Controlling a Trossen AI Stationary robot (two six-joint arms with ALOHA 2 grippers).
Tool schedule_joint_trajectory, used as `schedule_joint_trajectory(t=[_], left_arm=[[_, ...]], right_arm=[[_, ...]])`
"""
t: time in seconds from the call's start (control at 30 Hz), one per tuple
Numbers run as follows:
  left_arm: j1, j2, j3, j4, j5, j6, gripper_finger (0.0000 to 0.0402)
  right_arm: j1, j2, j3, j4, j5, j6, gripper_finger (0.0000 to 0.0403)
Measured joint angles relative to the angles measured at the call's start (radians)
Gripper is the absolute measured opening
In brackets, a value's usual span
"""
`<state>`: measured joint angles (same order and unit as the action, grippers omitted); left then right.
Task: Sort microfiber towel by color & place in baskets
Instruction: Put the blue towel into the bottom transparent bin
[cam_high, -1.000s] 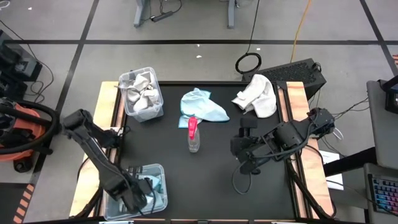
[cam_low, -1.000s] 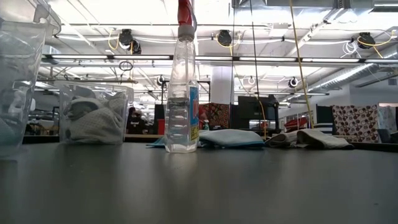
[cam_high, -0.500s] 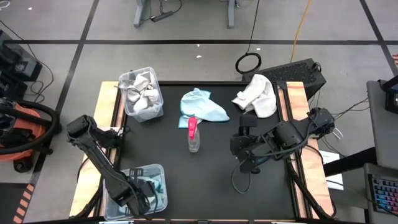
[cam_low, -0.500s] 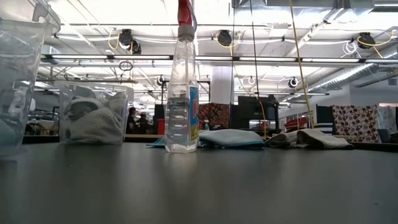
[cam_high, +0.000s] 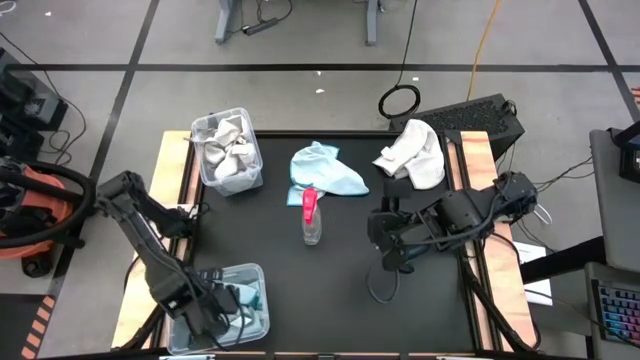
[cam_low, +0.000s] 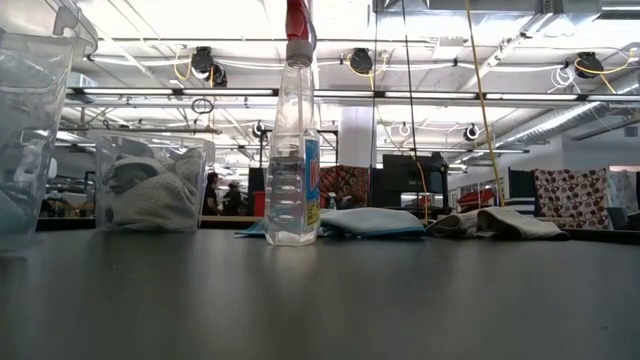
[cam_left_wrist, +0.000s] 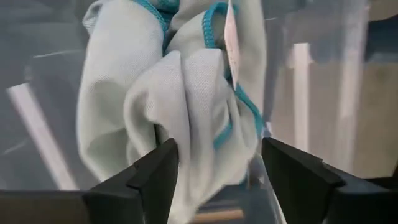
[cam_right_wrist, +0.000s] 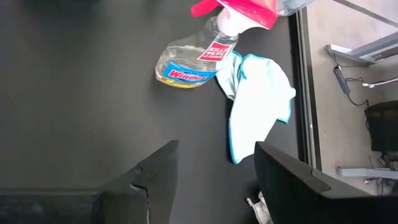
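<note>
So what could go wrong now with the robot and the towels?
Two things could go wrong.

1. The spray bottle stands right next to the blue towel on the table. If the right hand, open and close by, goes for that towel, it might knock the bottle over.

2. The left hand is open in the near basket with a blue towel between its fingers. Lifting out, it might drag that towel along.

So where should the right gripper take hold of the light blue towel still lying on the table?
Probably from above, at the raised folds on the light blue towel away from the spray bottle, which stands at its near edge. The right gripper is open and closest.
</note>
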<state>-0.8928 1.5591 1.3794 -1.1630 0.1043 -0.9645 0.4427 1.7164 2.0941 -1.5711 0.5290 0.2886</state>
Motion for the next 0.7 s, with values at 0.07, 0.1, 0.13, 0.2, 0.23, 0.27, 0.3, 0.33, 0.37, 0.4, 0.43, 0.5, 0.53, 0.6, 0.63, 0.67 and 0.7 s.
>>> schedule_joint_trajectory(t=[0.07, 0.1, 0.13, 0.2, 0.23, 0.27, 0.3, 0.33, 0.37, 0.4, 0.43, 0.5, 0.53, 0.6, 0.63, 0.67, 0.7], left_arm=[[0.0, -0.024, 0.016, -0.02, 0.0, -0.011, 0.0237], [0.0, -0.036, 0.026, -0.031, -0.001, -0.019, 0.0237], [0.0, -0.049, 0.034, -0.042, -0.002, -0.024, 0.0238], [0.0, -0.074, 0.047, -0.062, -0.008, -0.025, 0.0238], [0.0, -0.087, 0.05, -0.063, -0.018, -0.025, 0.0238], [0.0, -0.101, 0.052, -0.061, -0.034, -0.025, 0.0238], [0.0, -0.116, 0.052, -0.062, -0.054, -0.026, 0.0238], [0.0, -0.132, 0.052, -0.062, -0.076, -0.032, 0.0238], [0.0, -0.146, 0.052, -0.062, -0.1, -0.04, 0.0238], [0.0, -0.16, 0.053, -0.062, -0.121, -0.044, 0.0238], [0.0, -0.174, 0.053, -0.062, -0.145, -0.048, 0.0238], [0.001, -0.201, 0.053, -0.062, -0.189, -0.049, 0.0238], [0.001, -0.213, 0.053, -0.062, -0.213, -0.049, 0.0238], [0.001, -0.235, 0.053, -0.062, -0.258, -0.042, 0.0238], [0.001, -0.245, 0.053, -0.062, -0.279, -0.034, 0.0238], [0.002, -0.255, 0.053, -0.062, -0.299, -0.021, 0.0238], [0.004, -0.265, 0.053, -0.062, -0.32, -0.007, 0.0238]], right_arm=[[-0.013, 0.0, 0.0, 0.0, 0.0, -0.01, 0.0198], [-0.019, 0.0, 0.0, 0.0, 0.0, -0.017, 0.0198], [-0.026, 0.0, 0.0, 0.0, 0.0, -0.023, 0.0198], [-0.04, 0.0, 0.0, 0.0, -0.001, -0.034, 0.0198], [-0.047, 0.0, 0.0, 0.0, -0.001, -0.041, 0.0198], [-0.055, 0.0, 0.0, 0.0, -0.001, -0.047, 0.0198], [-0.063, 0.0, 0.0, 0.0, -0.002, -0.055, 0.0198], [-0.072, 0.0, 0.0, 0.0, -0.003, -0.062, 0.0198], [-0.081, 0.0, 0.0, 0.0, -0.004, -0.068, 0.0198], [-0.09, 0.0, 0.0, 0.0, -0.004, -0.074, 0.0198], [-0.1, 0.0, 0.0, 0.0, -0.004, -0.08, 0.0198], [-0.119, 0.0, 0.0, 0.0, -0.006, -0.093, 0.0198], [-0.13, 0.0, 0.0, 0.0, -0.006, -0.1, 0.0198], [-0.154, 0.0, 0.0, 0.001, -0.009, -0.114, 0.0198], [-0.167, 0.0, 0.0, 0.004, -0.01, -0.122, 0.0198], [-0.181, 0.0, 0.0, 0.011, -0.01, -0.131, 0.0198], [-0.194, 0.0, -0.004, 0.026, -0.01, -0.141, 0.0198]])
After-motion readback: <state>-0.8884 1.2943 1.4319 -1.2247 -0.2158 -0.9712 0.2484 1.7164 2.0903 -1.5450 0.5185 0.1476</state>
